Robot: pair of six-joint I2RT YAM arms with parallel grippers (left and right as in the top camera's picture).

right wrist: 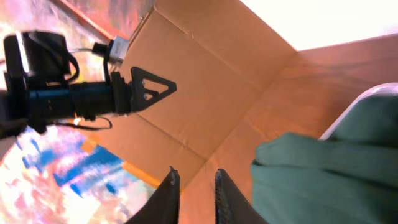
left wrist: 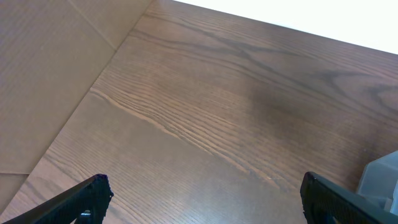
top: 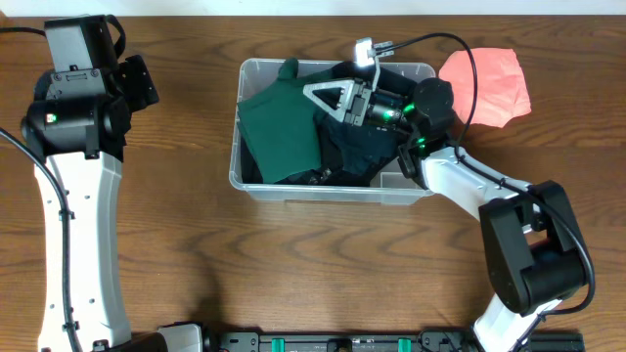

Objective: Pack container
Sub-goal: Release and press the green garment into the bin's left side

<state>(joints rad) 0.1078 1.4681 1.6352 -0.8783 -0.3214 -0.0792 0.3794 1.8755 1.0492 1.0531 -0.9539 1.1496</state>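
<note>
The clear container (top: 256, 184) sits mid-table and holds a folded green garment (top: 279, 122) on the left and a dark garment (top: 362, 147) on the right. My right gripper (top: 337, 98) hovers over the container's far middle, above the garments. In the right wrist view its fingers (right wrist: 194, 186) are nearly together with only a narrow gap and nothing between them; the green garment (right wrist: 323, 174) lies to their right. My left gripper (left wrist: 202, 199) is wide open and empty over bare wood at the table's far left (top: 137, 83). A corner of the container (left wrist: 380, 177) shows beside it.
A coral-red garment (top: 486, 86) lies on the table just right of the container's far right corner. A cardboard wall stands at the table's left side. The right arm's cable arcs over the coral-red garment.
</note>
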